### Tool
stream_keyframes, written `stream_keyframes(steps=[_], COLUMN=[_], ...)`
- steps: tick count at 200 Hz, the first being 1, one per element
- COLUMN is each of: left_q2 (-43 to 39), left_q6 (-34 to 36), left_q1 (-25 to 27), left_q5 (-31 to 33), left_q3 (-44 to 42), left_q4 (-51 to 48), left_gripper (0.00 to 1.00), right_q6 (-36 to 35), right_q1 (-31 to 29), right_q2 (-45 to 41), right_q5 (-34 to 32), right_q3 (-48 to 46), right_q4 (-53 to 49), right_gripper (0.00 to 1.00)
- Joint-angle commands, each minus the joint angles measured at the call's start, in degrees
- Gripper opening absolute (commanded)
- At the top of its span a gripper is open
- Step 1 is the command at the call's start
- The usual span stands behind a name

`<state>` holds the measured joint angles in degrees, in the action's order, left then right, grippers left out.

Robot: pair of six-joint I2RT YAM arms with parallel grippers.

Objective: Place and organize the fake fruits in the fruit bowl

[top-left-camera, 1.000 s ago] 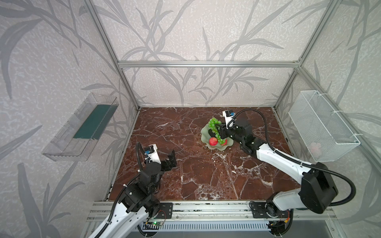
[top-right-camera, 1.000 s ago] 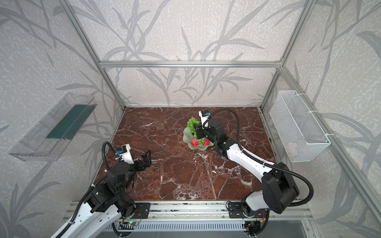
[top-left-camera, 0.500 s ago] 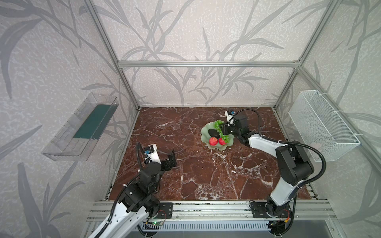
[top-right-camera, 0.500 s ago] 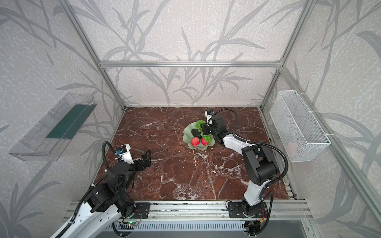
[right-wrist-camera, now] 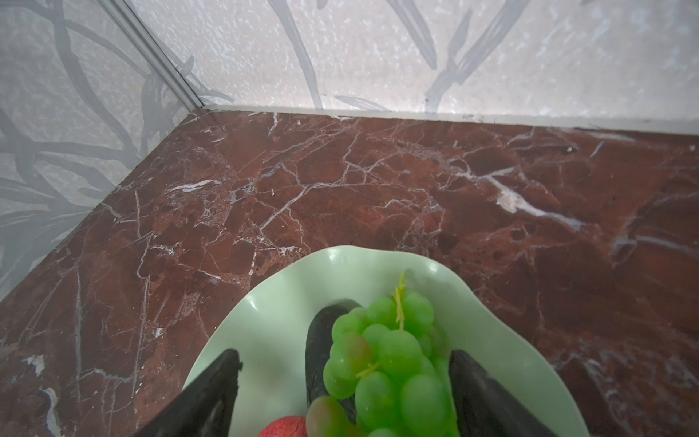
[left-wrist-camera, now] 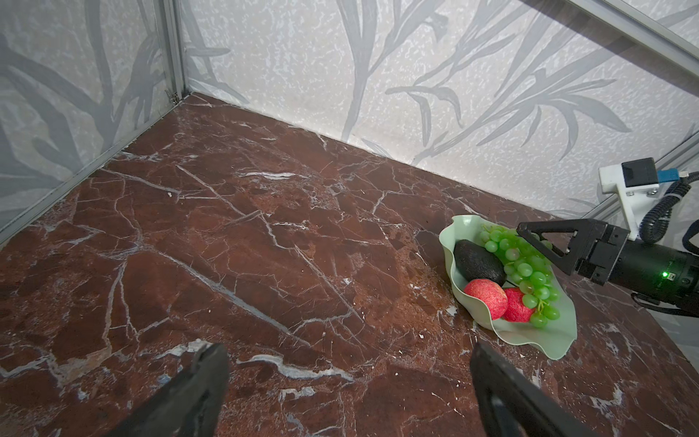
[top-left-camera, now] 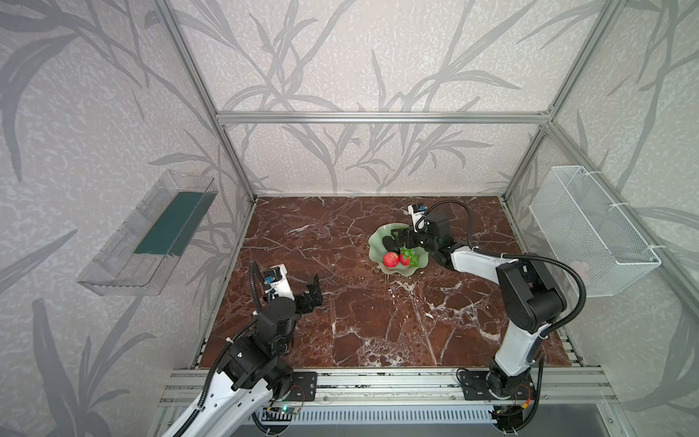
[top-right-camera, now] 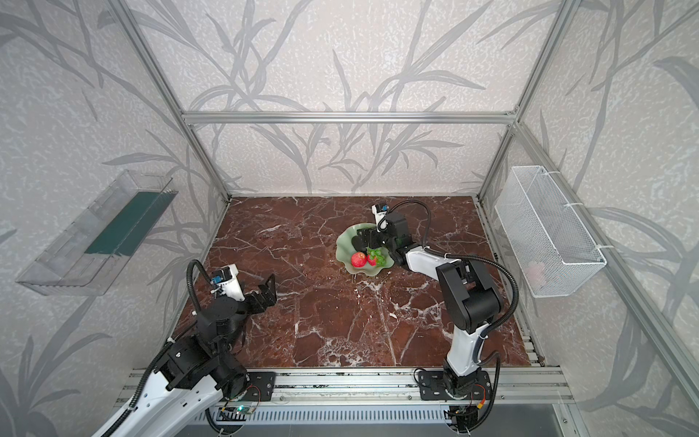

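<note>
fruit bowl: set on the brown marble table, right of centre and towards the back in both top views; all four fruits are contained in it.
grapes: laid flat in the bowl. The long axis is run from the back rim towards the front right. The stem end is pointed away from the right wrist, and the other end is met by the apples.
avocado: laid just beside the grapes, long axis roughly parallel, partly covered by them.
apples: two, set touching each other at the bowl's front edge.
right gripper: held low over the bowl, jaws spread wide on either side of the bunch, nothing clamped.
left gripper: found well apart at the front left, jaws fully spread, nothing between them.
surroundings: a white wire basket is hung on the right wall, a clear tray on the left.
</note>
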<state>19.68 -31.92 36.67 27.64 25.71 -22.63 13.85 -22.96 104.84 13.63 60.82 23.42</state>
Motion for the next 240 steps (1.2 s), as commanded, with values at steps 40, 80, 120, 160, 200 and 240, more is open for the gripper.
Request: stream_keyframes(steps=[40,80,120,160,200,240], left_q2=[1.23,10.46,25.31,43.01,61.28,70.37], left_q6=[8.26,25.87,30.36,25.06,32.21,31.93], left_q1=[-0.22,-0.87,-14.57,-27.69,-29.68,-31.21], left_q5=[10.69,22.99,13.29,0.47,-0.73,-3.88], left_q3=[-1.17,-7.44,-14.56,-16.65,-13.04,-10.69], left_q4=[6.32,29.67,52.27,68.39,86.50,90.31], left_gripper=[0.99,1.00,1.00,0.99,0.97,0.96], right_q6=[-0.62,-5.94,-13.78,-15.59,-17.62,-19.08], right_q1=[0.22,0.28,0.62,5.32,11.00,13.12], right_q2=[-13.85,-32.34,-47.69,-46.57,-34.30,-22.71], right_q5=[1.94,-10.50,-26.40,-33.93,-31.87,-26.51], right_q3=[-6.94,-22.76,-32.35,-38.34,-42.74,-45.52], right_q4=[7.10,4.61,-6.37,0.28,18.43,36.69], right_gripper=[0.99,0.99,0.99,0.99,0.99,0.99])
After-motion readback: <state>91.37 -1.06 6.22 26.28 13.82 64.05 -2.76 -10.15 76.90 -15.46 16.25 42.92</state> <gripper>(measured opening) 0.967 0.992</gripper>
